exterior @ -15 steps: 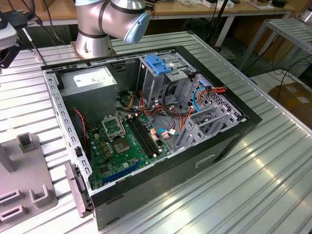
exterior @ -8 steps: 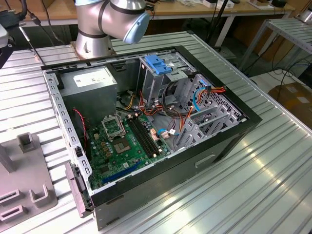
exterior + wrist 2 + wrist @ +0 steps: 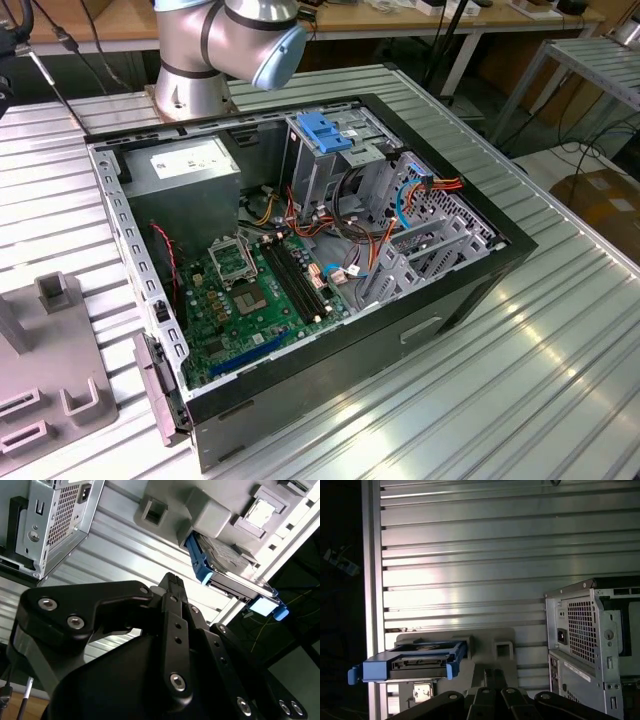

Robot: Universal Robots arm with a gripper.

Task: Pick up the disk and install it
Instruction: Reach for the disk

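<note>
My gripper [image 3: 494, 673] holds nothing, and its jaws look pressed together, though the angle is poor. The disk [image 3: 417, 664] sits in a grey holder [image 3: 485, 636] on the ribbed table [image 3: 470, 555], apart from me and near the computer case [image 3: 590, 640]. It is a grey metal slab in a blue plastic frame [image 3: 375, 670]. I judge it stiff, fairly heavy, smooth and sensitive to knocks, and the frame's long side rails seem the safest hold.

Ribbed glossy metal table [image 3: 470, 555], blue plastic-framed metal disk [image 3: 415, 664], matt black claw [image 3: 171, 580].
</note>
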